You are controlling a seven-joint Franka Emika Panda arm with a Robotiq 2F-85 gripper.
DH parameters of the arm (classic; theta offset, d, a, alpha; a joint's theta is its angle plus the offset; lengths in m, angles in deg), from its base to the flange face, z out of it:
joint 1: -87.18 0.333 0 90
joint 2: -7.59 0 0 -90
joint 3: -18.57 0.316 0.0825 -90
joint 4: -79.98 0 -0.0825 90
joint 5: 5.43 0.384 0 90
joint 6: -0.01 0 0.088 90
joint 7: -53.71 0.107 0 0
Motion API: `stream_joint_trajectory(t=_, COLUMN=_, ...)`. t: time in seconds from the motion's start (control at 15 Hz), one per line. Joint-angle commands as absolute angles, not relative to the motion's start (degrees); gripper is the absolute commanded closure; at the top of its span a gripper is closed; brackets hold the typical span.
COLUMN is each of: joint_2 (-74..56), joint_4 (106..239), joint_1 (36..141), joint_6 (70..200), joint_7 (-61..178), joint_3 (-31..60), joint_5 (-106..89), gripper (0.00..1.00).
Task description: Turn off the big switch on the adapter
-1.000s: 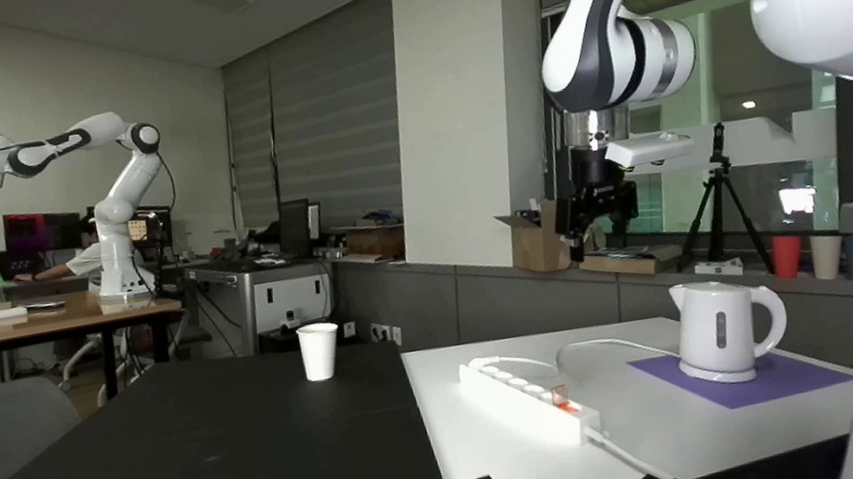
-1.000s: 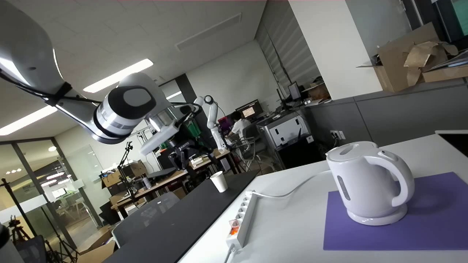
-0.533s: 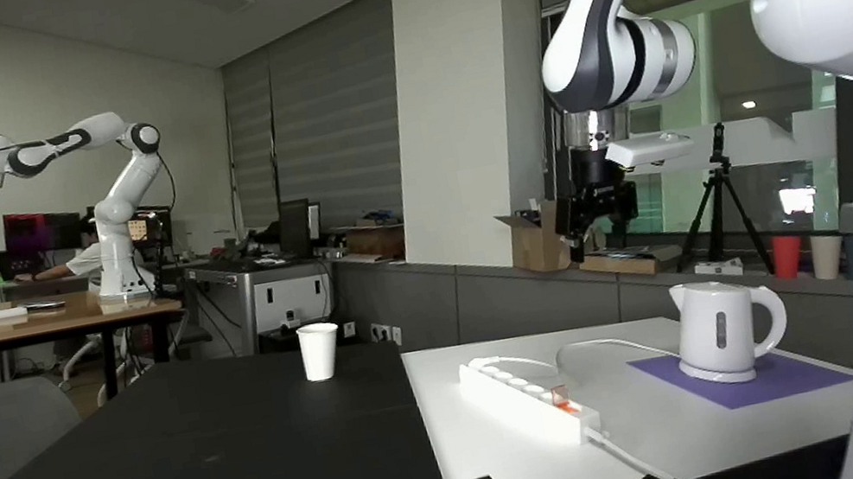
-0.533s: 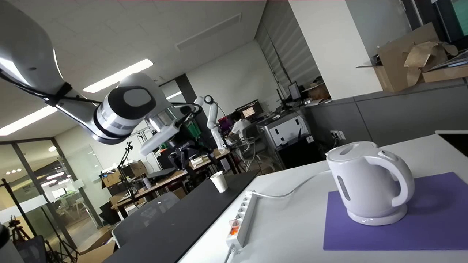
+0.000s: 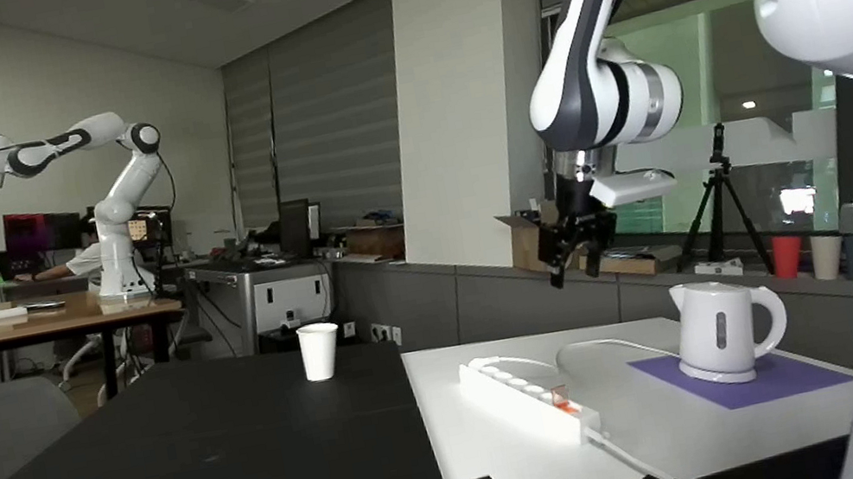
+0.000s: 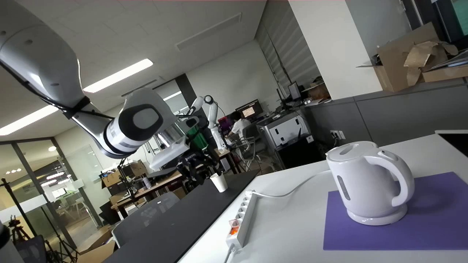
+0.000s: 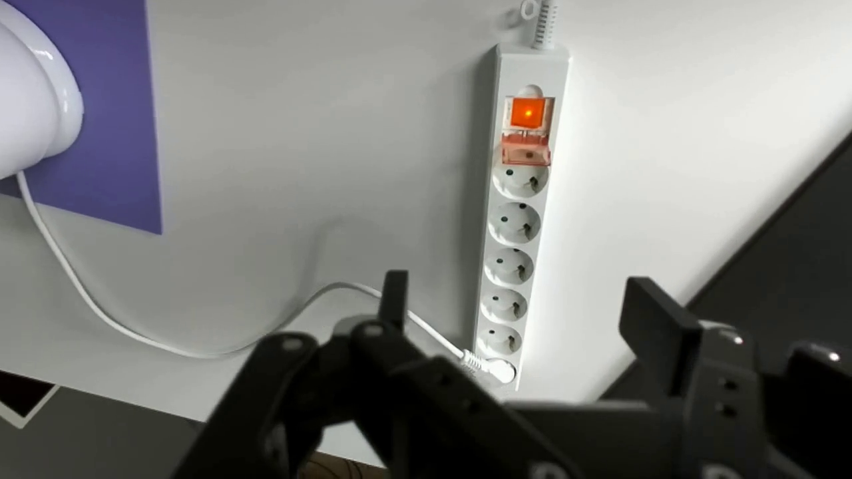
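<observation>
The adapter [image 7: 532, 73] is a long white power strip on the white table; it shows in both exterior views [image 5: 518, 409] [image 6: 247, 219]. The big switch [image 7: 528, 113] is an orange rocker at its cable end with a bright glowing spot; it also shows in both exterior views [image 5: 566, 406] [image 6: 234, 231]. A clear reddish flap [image 7: 526, 153] stands raised beside the switch. My gripper [image 7: 519, 293] is open and empty, with its fingers apart. In both exterior views the gripper [image 5: 575, 273] [image 6: 209, 176] hangs well above the table, apart from the strip.
A white kettle [image 5: 715, 331] stands on a purple mat [image 5: 801, 375]. Its white cord [image 7: 166, 346] runs to a plug [image 7: 499, 369] in the strip's far socket. A white paper cup [image 5: 319, 351] stands on the black table [image 5: 170, 478] alongside.
The arm was still between the two earlier moments. Since then the gripper has come down and shifted sideways, with its fingers now starting to close. The strip, switch and kettle have not moved.
</observation>
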State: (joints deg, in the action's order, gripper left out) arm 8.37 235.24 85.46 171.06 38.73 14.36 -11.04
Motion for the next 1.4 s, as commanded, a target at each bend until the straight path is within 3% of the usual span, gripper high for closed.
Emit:
stream_joint_trajectory(t=0.0, joint_2=0.7, joint_4=232.7, joint_1=85.7, joint_6=176.1, joint_7=40.8, joint_3=15.8, joint_5=-10.7, gripper=0.47)
stream_joint_trajectory(t=0.4, joint_2=-9.1, joint_4=230.1, joint_1=85.0, joint_6=182.1, joint_7=43.0, joint_3=18.0, joint_5=-9.7, gripper=0.89)
stream_joint_trajectory(t=0.53, joint_2=-12.4, joint_4=228.6, joint_1=85.7, joint_6=183.7, joint_7=43.8, joint_3=17.0, joint_5=-10.0, gripper=0.99)
stream_joint_trajectory(t=1.33, joint_2=-15.1, joint_4=228.0, joint_1=85.3, joint_6=183.2, joint_7=42.6, joint_3=17.0, joint_5=-11.3, gripper=0.99)
